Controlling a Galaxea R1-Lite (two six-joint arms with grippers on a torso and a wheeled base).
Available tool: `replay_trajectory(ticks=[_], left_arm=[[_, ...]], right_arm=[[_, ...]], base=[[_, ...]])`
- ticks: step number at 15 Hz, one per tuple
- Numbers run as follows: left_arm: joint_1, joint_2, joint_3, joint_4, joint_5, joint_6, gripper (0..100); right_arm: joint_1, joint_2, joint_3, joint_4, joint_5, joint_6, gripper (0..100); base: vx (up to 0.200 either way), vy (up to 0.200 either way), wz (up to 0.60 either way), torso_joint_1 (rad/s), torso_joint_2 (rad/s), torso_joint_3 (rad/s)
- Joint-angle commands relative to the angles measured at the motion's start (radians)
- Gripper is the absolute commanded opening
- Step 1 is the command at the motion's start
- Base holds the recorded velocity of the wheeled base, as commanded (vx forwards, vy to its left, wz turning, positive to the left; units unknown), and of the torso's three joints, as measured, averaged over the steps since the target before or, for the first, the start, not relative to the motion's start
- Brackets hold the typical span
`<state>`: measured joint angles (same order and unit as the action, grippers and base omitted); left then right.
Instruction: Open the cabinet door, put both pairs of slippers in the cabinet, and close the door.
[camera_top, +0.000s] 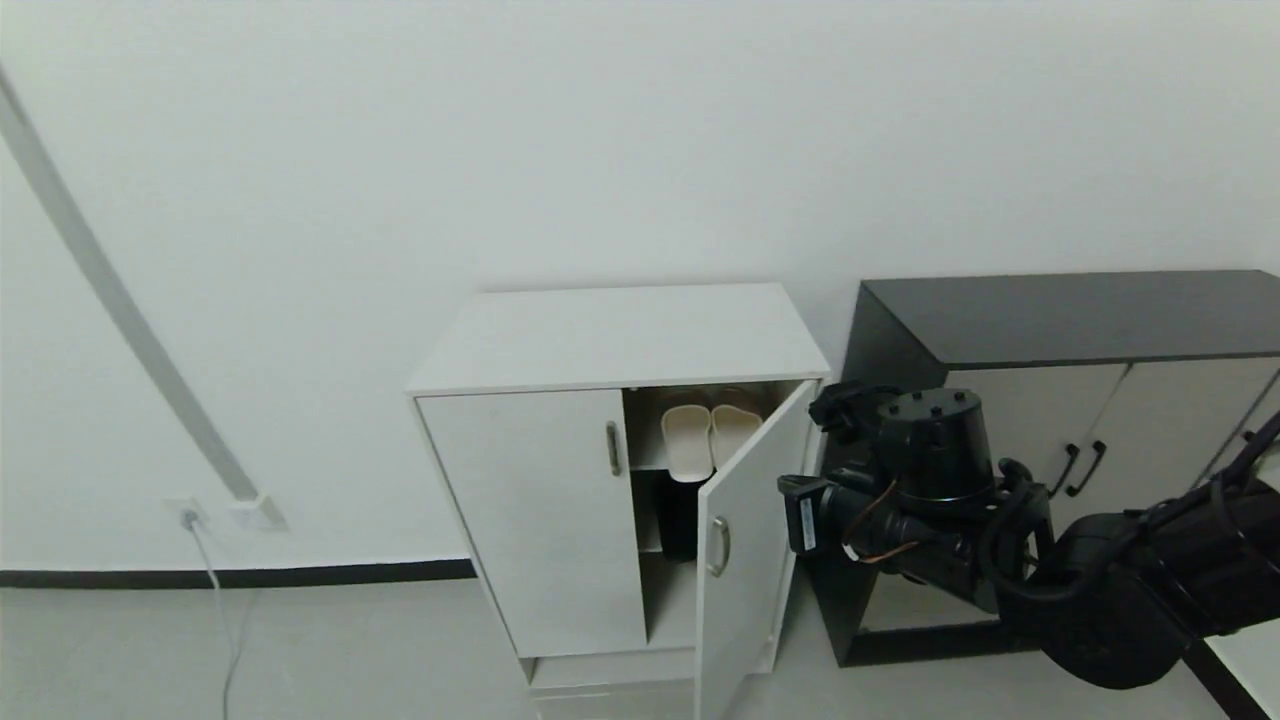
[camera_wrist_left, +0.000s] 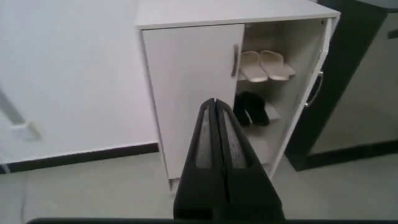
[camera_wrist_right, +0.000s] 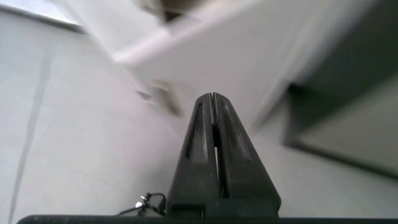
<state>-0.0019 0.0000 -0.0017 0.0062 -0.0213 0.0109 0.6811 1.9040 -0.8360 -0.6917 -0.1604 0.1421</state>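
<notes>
White cabinet (camera_top: 620, 340), frame centre: 2 doors, right door (camera_top: 745, 520) ajar. Slippers, 2 pairs: beige pair (camera_top: 710, 435) upper shelf, black pair (camera_wrist_left: 252, 109) below, half hidden. Left gripper (camera_wrist_left: 215, 106), right gripper (camera_wrist_right: 213, 99): fingers together, empty.

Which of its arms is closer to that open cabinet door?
Right. The right gripper is close to the outer face of the door; the left gripper hangs farther back, facing the front of the cabinet.

White cabinet (camera_top: 620, 335), cream slippers (camera_top: 710, 437), black slippers (camera_wrist_left: 252, 110) — black-topped sideboard (camera_top: 1070, 315)
</notes>
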Motion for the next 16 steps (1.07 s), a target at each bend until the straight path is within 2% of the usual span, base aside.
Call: replay_trajectory(ticks=[1, 8, 14, 16], left_arm=[[-0.001, 0.0, 0.0, 0.0, 0.001, 0.0, 0], [-0.001, 0.0, 0.0, 0.0, 0.001, -0.002, 0], [-0.001, 0.0, 0.0, 0.0, 0.001, -0.002, 0], [-0.001, 0.0, 0.0, 0.0, 0.001, -0.002, 0]], right_arm=[[0.0, 0.003, 0.006, -0.012, 0.01, 0.001, 0], [-0.005, 0.013, 0.089, -0.097, 0.053, -0.032, 0], [-0.003, -0.016, 0.216, -0.149, 0.059, -0.042, 0], [0.005, -0.023, 0.273, -0.19, 0.065, -0.053, 0]], base=[[0.0, 0.0, 0.0, 0.0, 0.0, 0.0], [0.0, 0.0, 0.0, 0.0, 0.0, 0.0], [0.0, 0.0, 0.0, 0.0, 0.0, 0.0], [0.2, 0.0, 0.0, -0.002, 0.0, 0.002]])
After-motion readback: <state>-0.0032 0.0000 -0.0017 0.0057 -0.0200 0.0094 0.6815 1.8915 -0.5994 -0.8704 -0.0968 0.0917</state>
